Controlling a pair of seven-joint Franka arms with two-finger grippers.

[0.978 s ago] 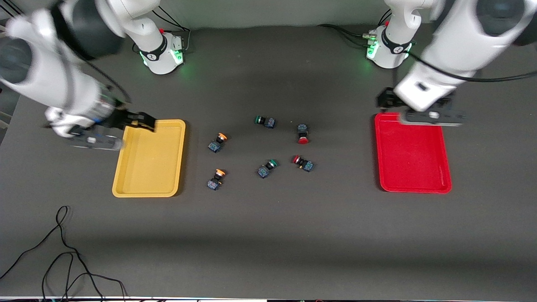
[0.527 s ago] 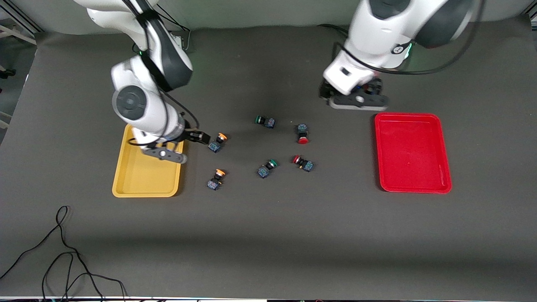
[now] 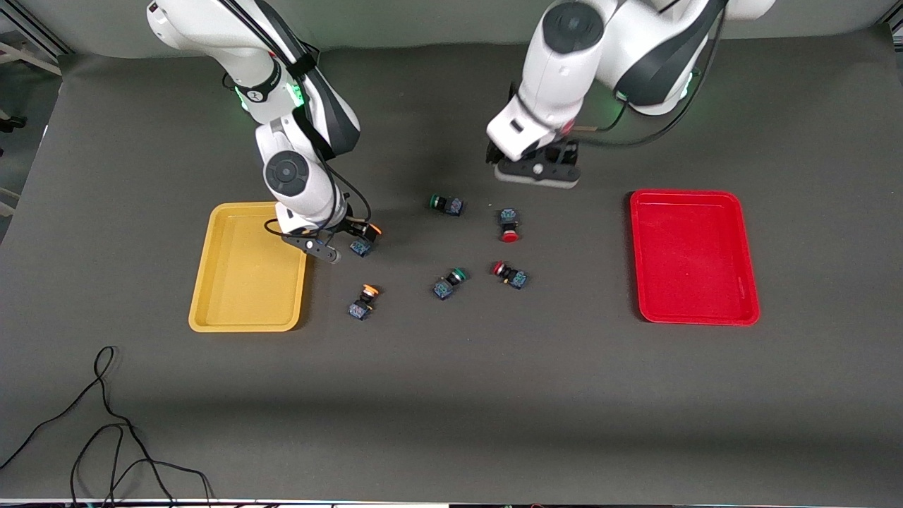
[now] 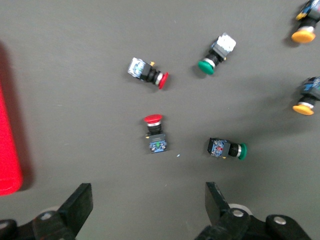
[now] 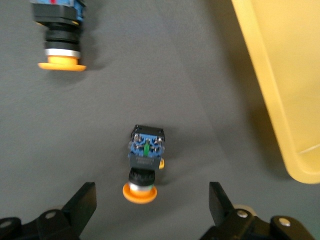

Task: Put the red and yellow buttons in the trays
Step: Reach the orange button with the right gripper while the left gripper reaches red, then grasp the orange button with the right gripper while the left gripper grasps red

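Six small push-button switches (image 3: 451, 243) lie spread out mid-worktop, with clear gaps between them. Wide bare dark worktop (image 3: 451, 409) lies nearer the camera. A loose black cable (image 3: 106, 423) clutters one corner.

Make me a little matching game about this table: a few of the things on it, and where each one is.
Things:
1. right hand
2. left hand
3. yellow shallow plastic tray
4. red shallow plastic tray

Places:
A. toward the left arm's end of the table
B. above the red-capped push-button switch
C. toward the right arm's end of the table
D. over an orange-capped push-button switch

Pairs: 1-D, 2-B, 3-C, 4-A
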